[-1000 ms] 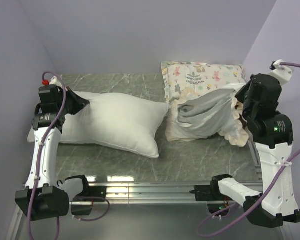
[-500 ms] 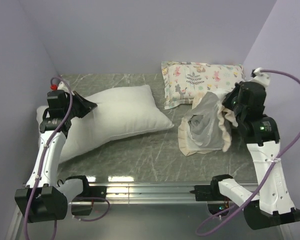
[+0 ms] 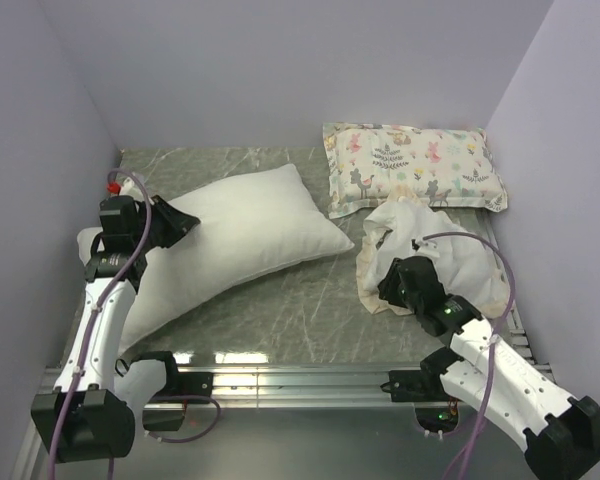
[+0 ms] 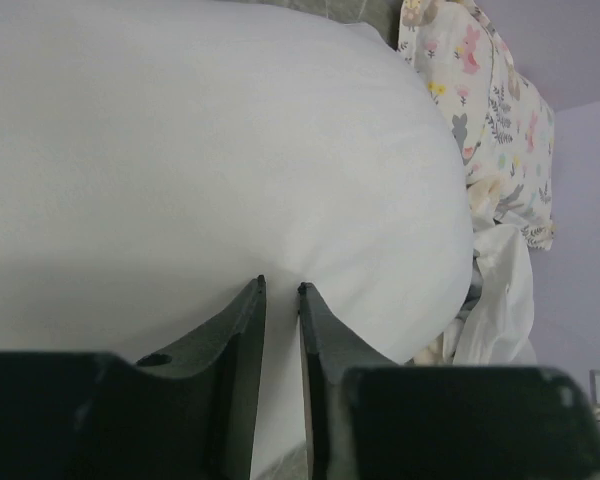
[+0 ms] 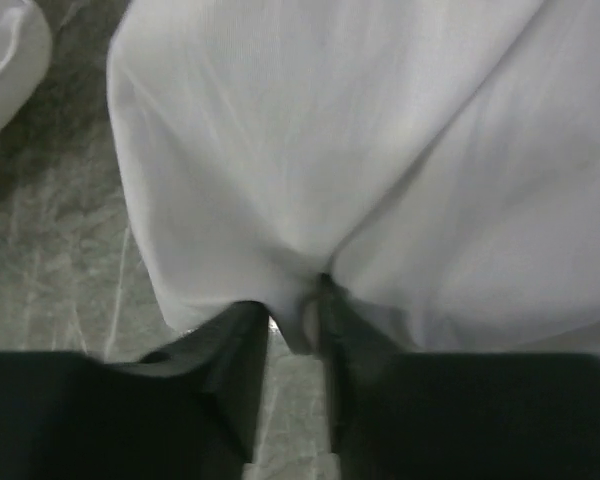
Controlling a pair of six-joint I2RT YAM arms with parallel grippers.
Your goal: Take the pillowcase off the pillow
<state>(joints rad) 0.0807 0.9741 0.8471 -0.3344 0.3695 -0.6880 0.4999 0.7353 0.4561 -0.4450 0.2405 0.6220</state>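
The white pillow [image 3: 250, 225] [image 4: 230, 150] lies bare and slanted on the left half of the table. My left gripper [image 3: 185, 222] [image 4: 280, 285] is at its left end, jaws a narrow gap apart, tips touching the pillow's skin. The pillowcase [image 3: 440, 250] [image 5: 380, 150] lies apart from it in a crumpled heap at the right, white inside showing, with a cream ruffle round it. My right gripper [image 3: 390, 283] [image 5: 295, 305] is low at the heap's near-left edge. It is open, and a fold of the white cloth hangs against its right finger.
A small animal-print pillow [image 3: 410, 165] [image 4: 490, 110] lies at the back right, just behind the pillowcase. Lilac walls close in the table on the left, back and right. A strip of marble tabletop [image 3: 325, 300] separates the two heaps.
My right arm has swung down low to the table, and the pillowcase has gone from hanging to a heap. Both pairs of jaws have parted. The pillow has settled.
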